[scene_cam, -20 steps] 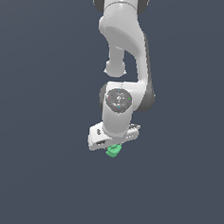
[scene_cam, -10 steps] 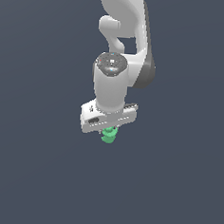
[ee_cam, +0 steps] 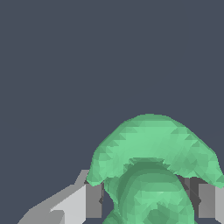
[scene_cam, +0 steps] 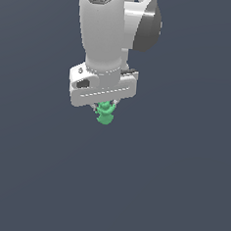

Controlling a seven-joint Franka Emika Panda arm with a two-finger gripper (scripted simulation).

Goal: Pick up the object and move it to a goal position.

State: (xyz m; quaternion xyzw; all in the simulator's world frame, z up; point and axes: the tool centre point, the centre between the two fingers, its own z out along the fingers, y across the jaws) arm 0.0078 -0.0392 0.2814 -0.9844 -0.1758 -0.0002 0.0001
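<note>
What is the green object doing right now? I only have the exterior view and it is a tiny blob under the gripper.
Observer: In the wrist view the green object sits between the two fingers, filling the gap.
Operator: Is the gripper really shut on it?
Observer: The gripper looks shut on it; a grey finger flanks each side, close against the green.
Operator: Anything beyond it?
Observer: Only plain dark background past the object; no surface or marker shows there.
</note>
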